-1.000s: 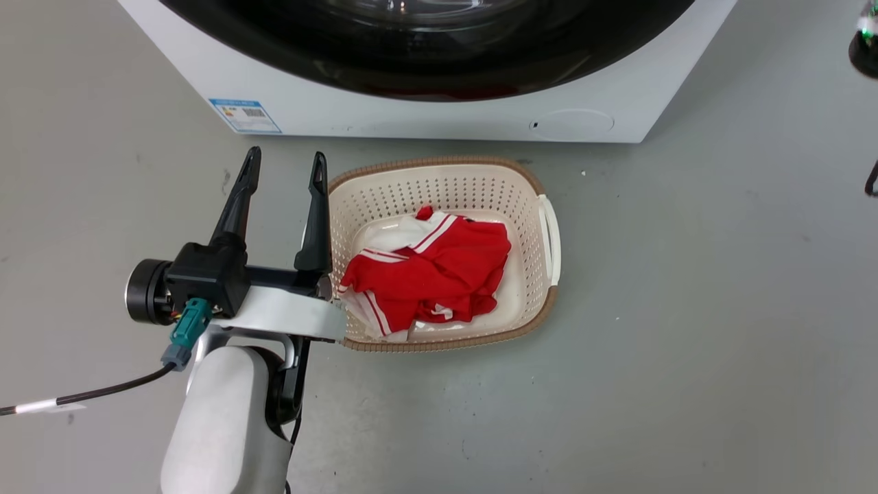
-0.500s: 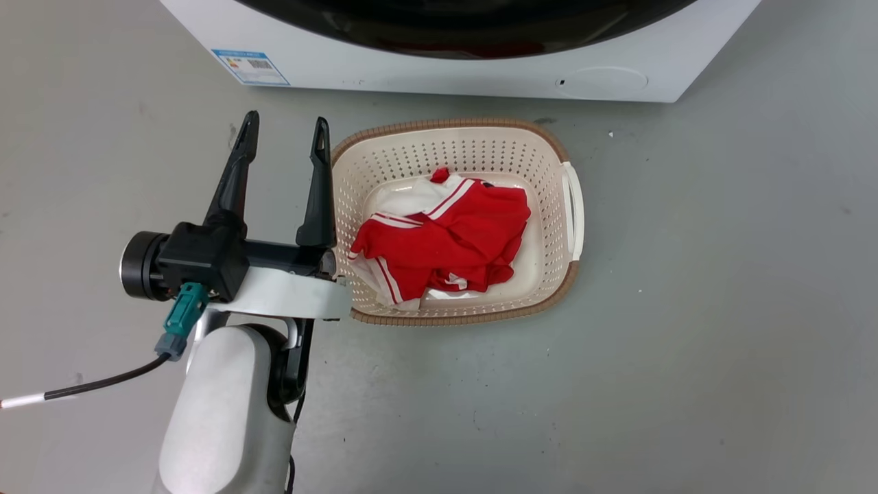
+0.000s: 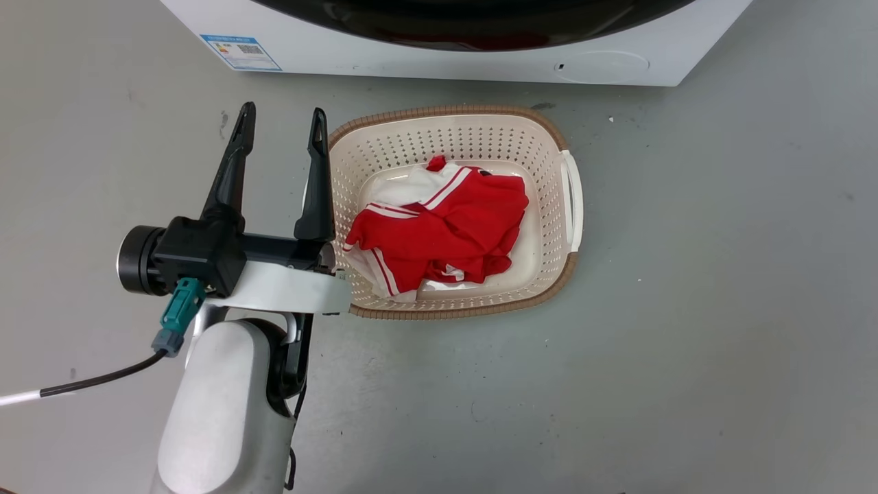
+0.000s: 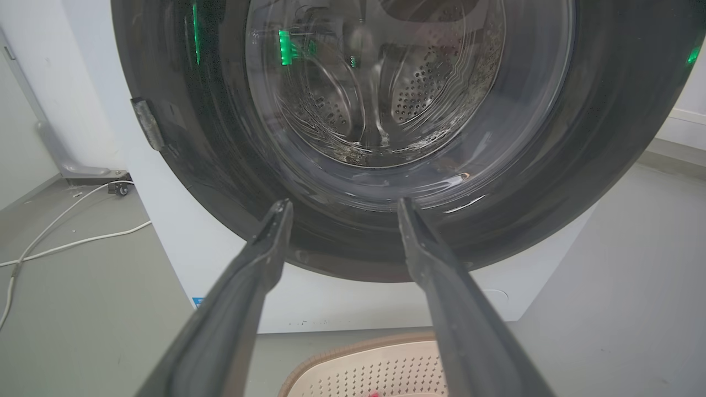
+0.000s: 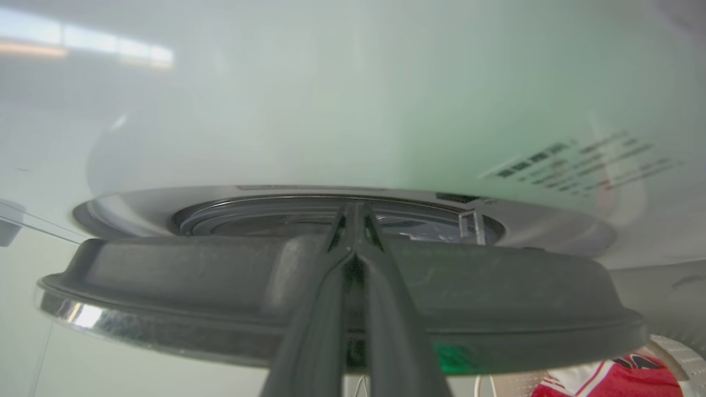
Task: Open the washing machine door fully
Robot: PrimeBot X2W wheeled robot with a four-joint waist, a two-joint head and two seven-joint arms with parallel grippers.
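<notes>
Progress looks early: the door seems unlatched at most, and the full swing is left to do.

Left side first. In head view the left gripper [image 3: 282,113] hovers above the floor [image 3: 686,309] at abt 9 o'clock of the frame. Its fingers are spread wide, point to 12 o'clock and have nothing between them. In its wrist view the same open fingers frame the lower part of the washing machine door [image 4: 551,165] w/o touching it. The glass bowl [image 4: 380,176] is at 12 o'clock there, and the perforated drum [image 4: 419,94] shows through it.

Centre. The laundry basket [image 3: 446,140] stands on the floor just at 3 o'clock of the left gripper, w/ a red-and-white garment [image 3: 439,237] inside. The washing machine [image 3: 425,62] is at 12 o'clock of the basket, near but apart, and the door's black lower rim runs along the top edge of the frame.

Right side. In its wrist view the right gripper [image 5: 353,207] has its fingers pressed nearly together and laid across the door's thick edge. The tips reach just past it toward the grey ring of the drum mouth [image 5: 143,201]. I cannot tell if they pinch anything or merely hook behind the rim. The door is edge-on here and a gap seems to open btw it and the ring, so I judge it slightly ajar.

Left to do: swing the door out on its hinge to the full angle.
</notes>
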